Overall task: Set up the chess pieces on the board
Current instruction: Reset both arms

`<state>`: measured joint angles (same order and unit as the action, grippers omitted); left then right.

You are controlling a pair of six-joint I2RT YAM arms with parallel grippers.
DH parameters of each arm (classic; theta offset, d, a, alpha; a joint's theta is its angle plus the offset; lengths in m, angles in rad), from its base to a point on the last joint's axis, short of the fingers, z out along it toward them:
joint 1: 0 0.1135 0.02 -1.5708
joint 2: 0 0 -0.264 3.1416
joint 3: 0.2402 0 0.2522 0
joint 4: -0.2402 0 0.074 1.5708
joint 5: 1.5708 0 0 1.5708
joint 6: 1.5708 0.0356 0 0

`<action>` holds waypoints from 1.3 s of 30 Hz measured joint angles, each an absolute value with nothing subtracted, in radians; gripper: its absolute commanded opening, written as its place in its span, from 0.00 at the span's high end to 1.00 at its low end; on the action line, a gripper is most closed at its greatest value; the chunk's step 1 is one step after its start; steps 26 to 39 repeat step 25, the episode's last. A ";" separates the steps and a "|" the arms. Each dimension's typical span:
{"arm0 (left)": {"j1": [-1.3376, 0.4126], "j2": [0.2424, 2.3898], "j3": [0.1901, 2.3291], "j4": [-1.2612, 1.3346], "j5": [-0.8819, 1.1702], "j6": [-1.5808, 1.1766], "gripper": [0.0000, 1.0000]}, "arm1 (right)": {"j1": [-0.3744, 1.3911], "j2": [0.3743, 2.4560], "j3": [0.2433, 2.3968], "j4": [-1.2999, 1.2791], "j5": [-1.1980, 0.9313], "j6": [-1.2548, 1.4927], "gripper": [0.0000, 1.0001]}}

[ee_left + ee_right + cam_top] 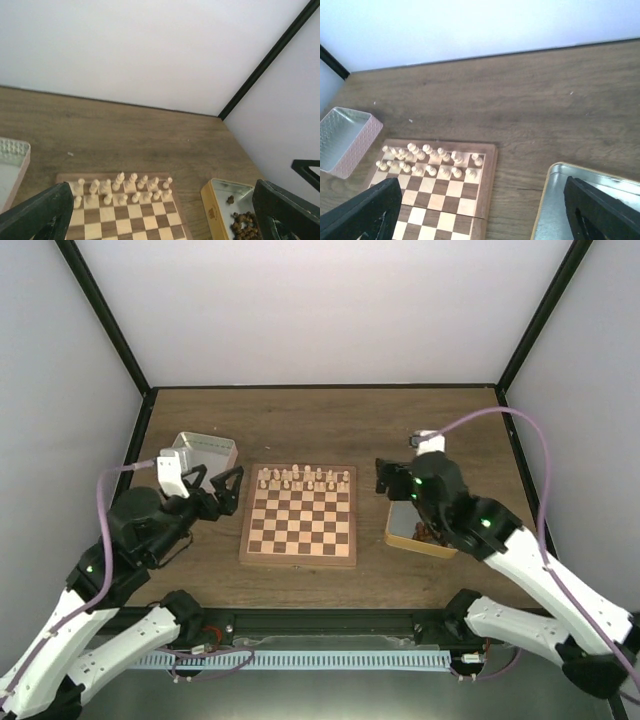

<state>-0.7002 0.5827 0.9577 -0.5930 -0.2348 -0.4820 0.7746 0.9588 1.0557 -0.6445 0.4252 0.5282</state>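
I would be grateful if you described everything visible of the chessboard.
The board is a flat square, wooden-looking, with dark brown and cream checks inside a light tan border. It lies flat on the table, roughly central. Cream pieces stand in two rows along its far edge; the remaining squares are bare. Nothing else touches it.

Pale tray (206,440) and yellow tin (420,544) sit apart on wooden table (320,412).
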 measured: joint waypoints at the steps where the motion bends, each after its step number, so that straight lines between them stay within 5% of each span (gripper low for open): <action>1: -0.700 0.583 0.983 -0.602 -0.236 -0.467 0.00 | 0.775 0.911 1.050 -0.649 0.439 0.513 0.02; 16: -0.700 0.598 1.243 -0.675 -0.374 -0.274 0.00 | 0.775 0.574 1.101 -0.741 0.570 0.414 0.00; 39: -0.700 0.588 1.242 -0.682 -0.414 -0.250 0.00 | 0.775 0.510 1.138 -0.778 0.611 0.412 0.00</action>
